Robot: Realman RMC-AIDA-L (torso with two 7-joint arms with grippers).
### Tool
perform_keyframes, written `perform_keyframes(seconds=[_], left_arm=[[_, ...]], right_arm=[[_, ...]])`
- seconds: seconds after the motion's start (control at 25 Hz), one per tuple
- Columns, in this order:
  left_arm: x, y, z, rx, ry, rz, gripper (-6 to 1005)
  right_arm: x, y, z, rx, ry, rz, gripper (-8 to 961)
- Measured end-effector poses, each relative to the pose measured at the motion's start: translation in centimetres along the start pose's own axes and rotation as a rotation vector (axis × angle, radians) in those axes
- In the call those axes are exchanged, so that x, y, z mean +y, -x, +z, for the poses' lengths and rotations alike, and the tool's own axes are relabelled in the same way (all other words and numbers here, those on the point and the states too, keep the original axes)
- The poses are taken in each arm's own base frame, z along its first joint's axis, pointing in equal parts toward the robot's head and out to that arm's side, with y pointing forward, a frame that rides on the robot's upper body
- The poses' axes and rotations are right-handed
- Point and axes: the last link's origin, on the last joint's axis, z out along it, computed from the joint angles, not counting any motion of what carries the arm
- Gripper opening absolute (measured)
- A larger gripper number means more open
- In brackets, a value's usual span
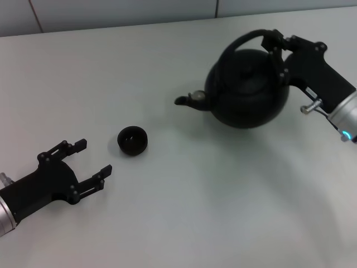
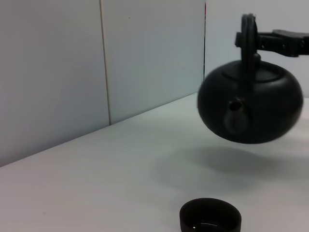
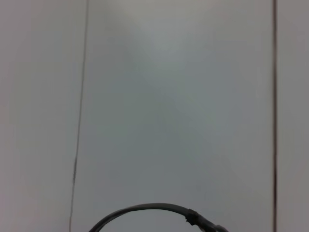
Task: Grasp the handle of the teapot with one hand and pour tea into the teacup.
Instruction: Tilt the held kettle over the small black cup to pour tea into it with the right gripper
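The black teapot (image 1: 248, 86) hangs in the air above the table at the back right, its spout (image 1: 187, 100) pointing left toward the teacup. My right gripper (image 1: 274, 46) is shut on the arched handle (image 1: 245, 40) at its right end. In the left wrist view the teapot (image 2: 251, 104) floats above its shadow, held level, with the handle (image 2: 248, 36) upright. The small dark teacup (image 1: 133, 140) stands on the table left of the spout, also in the left wrist view (image 2: 210, 218). My left gripper (image 1: 92, 161) is open and empty, resting just left of the teacup.
The white table (image 1: 184, 212) runs to a grey panelled wall (image 2: 96, 63) at the back. The right wrist view shows only wall and the teapot's arched handle (image 3: 145, 210).
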Motion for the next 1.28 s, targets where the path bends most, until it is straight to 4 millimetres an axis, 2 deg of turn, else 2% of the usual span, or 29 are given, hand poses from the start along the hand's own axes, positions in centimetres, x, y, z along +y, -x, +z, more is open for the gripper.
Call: perform_keyframes(seconds=[0.36,0.72,1.28], left_arm=[[0.2,0.3,-0.3,-0.005,-0.005,-0.007,799],[0.1,0.3,-0.4,-0.006,-0.011,-0.01,798],[0.0,0.4,-0.5,-0.006,-0.015,-0.012,798]], right_arm=[[0.7,1.7,3.4,-0.057,0.079,-0.105,115],[1.8,2.7,5.7,-0.087,0.159,-0.226,111],[2.7,3.3,7.6,-0.095,0.216,-0.324,106]])
